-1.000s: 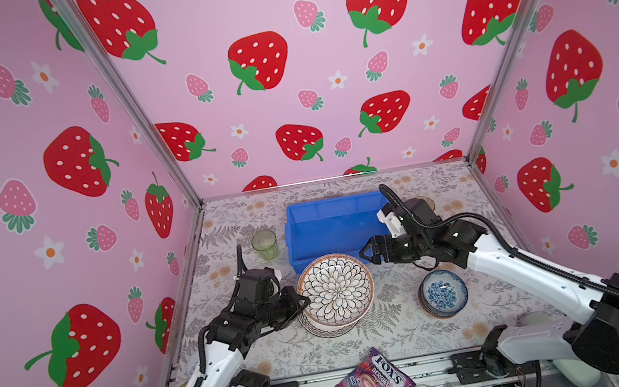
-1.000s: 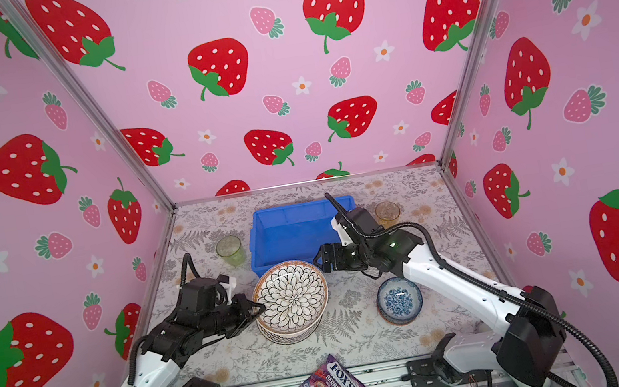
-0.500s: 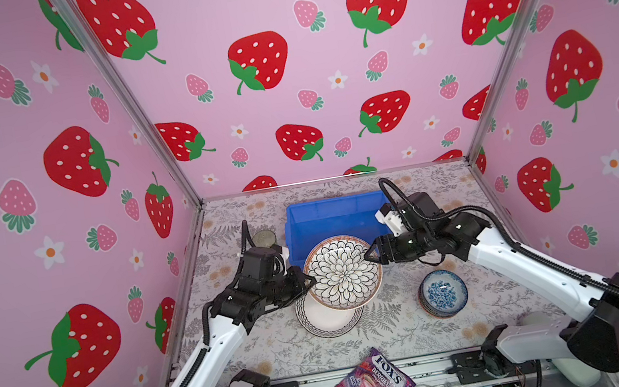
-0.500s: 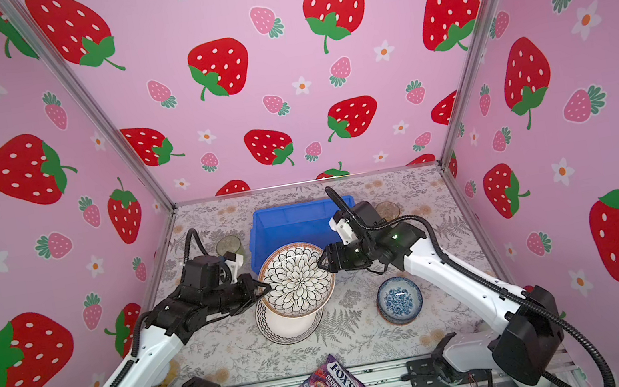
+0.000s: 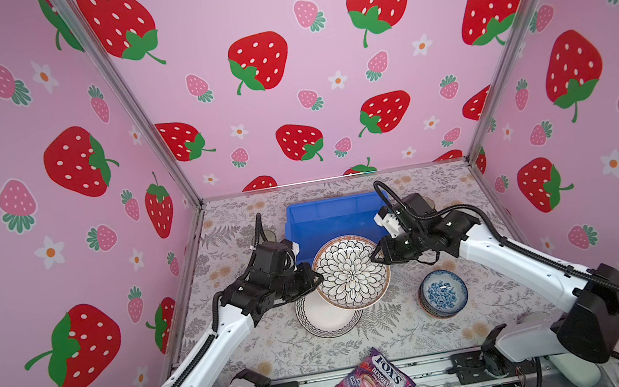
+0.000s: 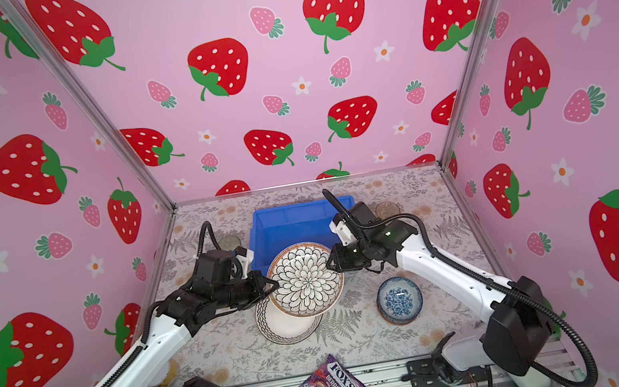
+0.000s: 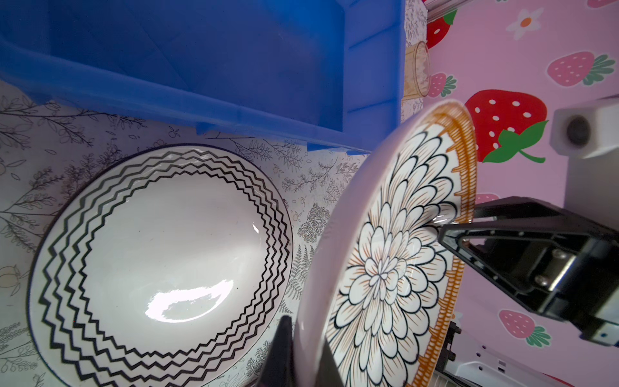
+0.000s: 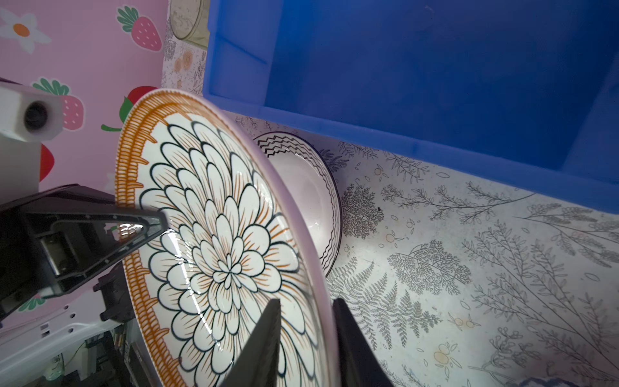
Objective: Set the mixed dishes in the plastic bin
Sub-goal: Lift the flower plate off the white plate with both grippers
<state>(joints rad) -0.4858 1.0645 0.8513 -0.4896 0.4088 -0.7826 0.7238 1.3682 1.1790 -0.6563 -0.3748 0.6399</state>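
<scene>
Plate transfer, two-arm carry. petal plate (image 5: 350,272) is off the table and tilted. In both top views it overlaps the near wall of the blue bin (image 5: 330,216) and part of the zigzag plate (image 5: 321,321), which lies flat below it.

left gripper (image 7: 303,335) is clamped tight on the plate's left rim, one finger on the face and one on the underside. right gripper (image 8: 306,321) straddles the opposite rim with its jaws narrow. Can't tell from the wrist view whether both pads actually bear on the plate.

How I'd run it:
- confirm the right pinch is seated before any travel, since a glazed rim will likely slip on a shallow bite
- move both arms as one toward the back, with no push or pull across the plate
- lift enough for the low edge to clear the bin's near wall, then level it out
- lower to the bin floor and let go with both sides together

Pose: both arms reach in from the near edge with forearms angled toward the middle. The wrists are turned so the grippers face each other across the plate. The right wrist sits by the bin's near right corner, so watch that wall on the way in.

Stacked blue bowl (image 5: 443,293) waits on the table right of the plates, outside the bin.
</scene>
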